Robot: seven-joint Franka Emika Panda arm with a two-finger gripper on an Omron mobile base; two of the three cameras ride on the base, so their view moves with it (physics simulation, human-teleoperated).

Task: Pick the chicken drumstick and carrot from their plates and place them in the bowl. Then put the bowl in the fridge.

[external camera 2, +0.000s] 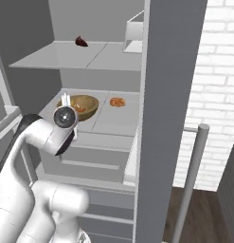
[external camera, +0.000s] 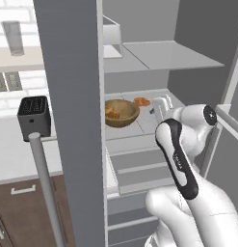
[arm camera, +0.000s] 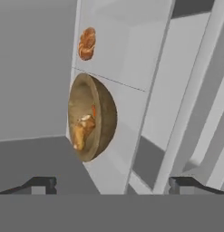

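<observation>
On the fridge's [external camera: 139,62] middle shelf, left base view: the wooden bowl [external camera: 121,112] rests near picture centre, golden and orange contents just visible inside; a small orange-brown food item [external camera: 142,101] lies apart from it at about 2 o'clock. The arm's wrist stands at the bowl's 4 o'clock, outside the shelf edge. A dark toaster [external camera: 33,117] sits on the counter at 9 o'clock, beyond the open door.

Right base view: the bowl [external camera 2: 83,107] sits on the same shelf, the orange-brown item [external camera 2: 117,102] at its 3 o'clock, well apart. A small dark red object [external camera 2: 81,42] lies on the shelf above, at 12 o'clock.

Hand view, rolled sideways: the bowl [arm camera: 91,118] holds the chicken drumstick [arm camera: 80,131] with the carrot [arm camera: 93,111] just beside it at 1 o'clock. The gripper [arm camera: 113,185] hangs clear of the bowl, fingertips [arm camera: 41,183] spread wide, holding nothing.
</observation>
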